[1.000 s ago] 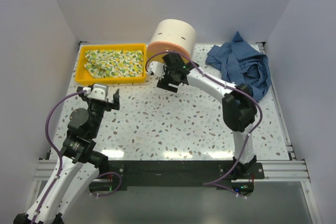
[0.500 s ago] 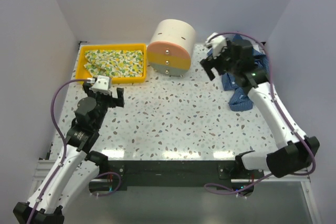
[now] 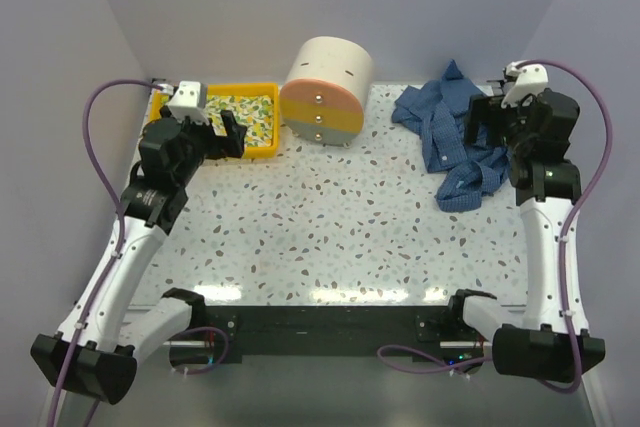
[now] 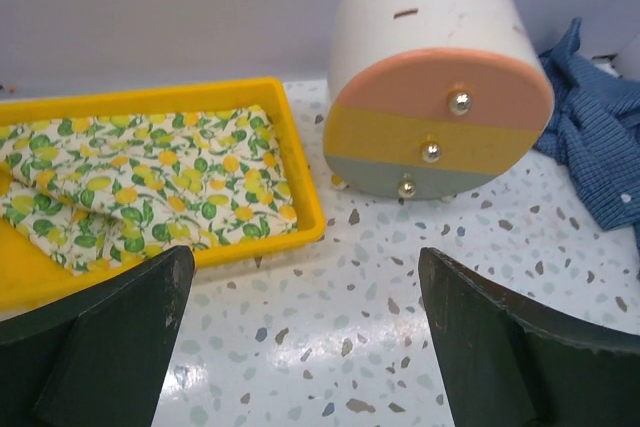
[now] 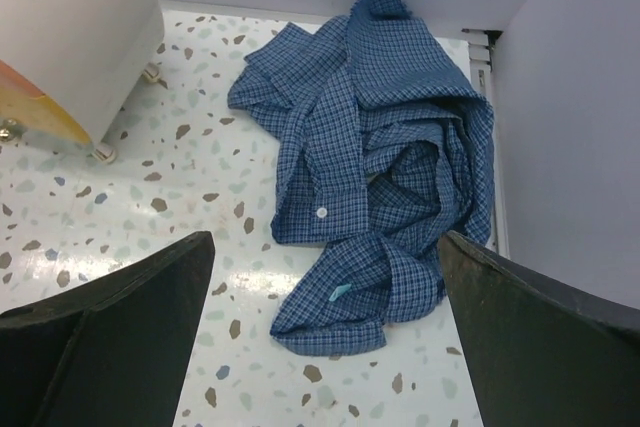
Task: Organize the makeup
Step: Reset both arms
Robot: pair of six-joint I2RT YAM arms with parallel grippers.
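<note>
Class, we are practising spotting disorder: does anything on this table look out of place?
Yes. A blue checked shirt lies crumpled in a heap at the far right of the table. A leaf-patterned cloth sits bunched in the yellow tray. No makeup shows anywhere, and the three drawers of the round drawer unit look shut.

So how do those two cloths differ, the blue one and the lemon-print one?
The blue cloth is finely checked; the lemon-print cloth is white with yellow and green. The blue cloth lies crumpled on the speckled table; the lemon-print cloth sits inside a yellow tray. Both are rumpled fabric.
</note>
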